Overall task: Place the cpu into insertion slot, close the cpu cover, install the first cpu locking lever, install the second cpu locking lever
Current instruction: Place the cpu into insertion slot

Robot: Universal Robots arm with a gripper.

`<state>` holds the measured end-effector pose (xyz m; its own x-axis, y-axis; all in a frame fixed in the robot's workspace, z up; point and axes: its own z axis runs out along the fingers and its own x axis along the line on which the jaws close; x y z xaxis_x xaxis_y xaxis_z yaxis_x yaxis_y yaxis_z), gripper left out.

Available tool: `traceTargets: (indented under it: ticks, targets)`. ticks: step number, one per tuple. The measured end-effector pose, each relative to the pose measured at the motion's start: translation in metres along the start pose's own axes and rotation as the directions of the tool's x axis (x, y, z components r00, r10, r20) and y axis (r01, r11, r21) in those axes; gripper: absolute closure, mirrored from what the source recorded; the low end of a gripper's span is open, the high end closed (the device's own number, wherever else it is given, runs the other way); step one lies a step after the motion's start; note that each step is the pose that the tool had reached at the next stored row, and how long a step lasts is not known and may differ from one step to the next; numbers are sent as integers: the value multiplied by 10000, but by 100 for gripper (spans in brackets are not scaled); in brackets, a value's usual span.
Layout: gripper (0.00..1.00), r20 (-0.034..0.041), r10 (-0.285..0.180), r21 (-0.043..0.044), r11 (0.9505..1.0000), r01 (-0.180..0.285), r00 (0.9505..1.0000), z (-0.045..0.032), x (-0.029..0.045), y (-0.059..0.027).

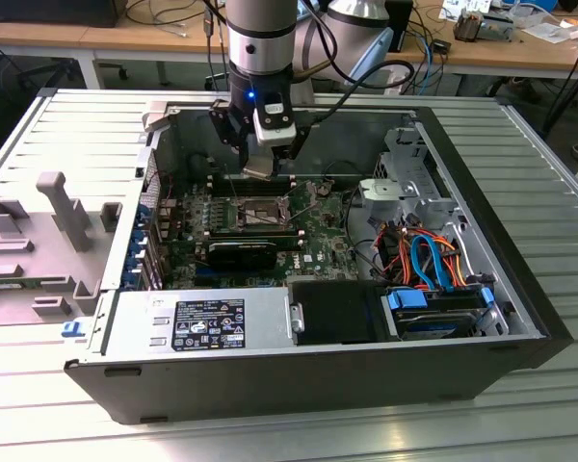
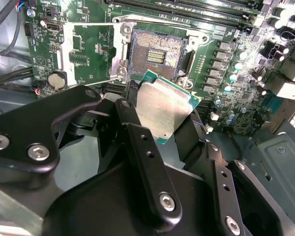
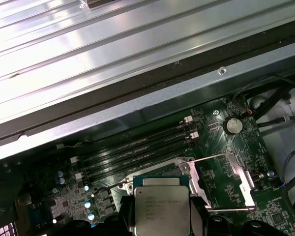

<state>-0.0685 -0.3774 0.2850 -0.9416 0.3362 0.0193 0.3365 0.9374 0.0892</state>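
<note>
We are holding the cpu (image 2: 164, 110) clamped in our pincer (image 1: 258, 164), upper middle in the exterior view, above the open insertion slot (image 2: 156, 54), likely needing square alignment to seat.

Clear drop below: insertion slot (image 2: 157, 54) open under the cpu (image 2: 164, 108) in my fingers (image 2: 137, 142), cpu cover (image 2: 65, 54) flipped well aside. Memory slots (image 3: 137, 152) crowd one side, case wall (image 3: 152, 105) rising just beyond.

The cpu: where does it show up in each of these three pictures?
Exterior view: cpu in the end effector, above the insertion slot.
Second wrist view: cpu between the black fingers, beside the open insertion slot.
First wrist view: cpu in front of the insertion slot, near the memory slots.
Shared landmark: the insertion slot.
</note>
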Motion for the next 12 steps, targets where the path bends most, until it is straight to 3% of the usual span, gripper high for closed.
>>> traceTargets:
  ticks: [12]
  targets:
    - [45, 13, 140, -3, 9999, -140, 9999, 1, 0, 0]
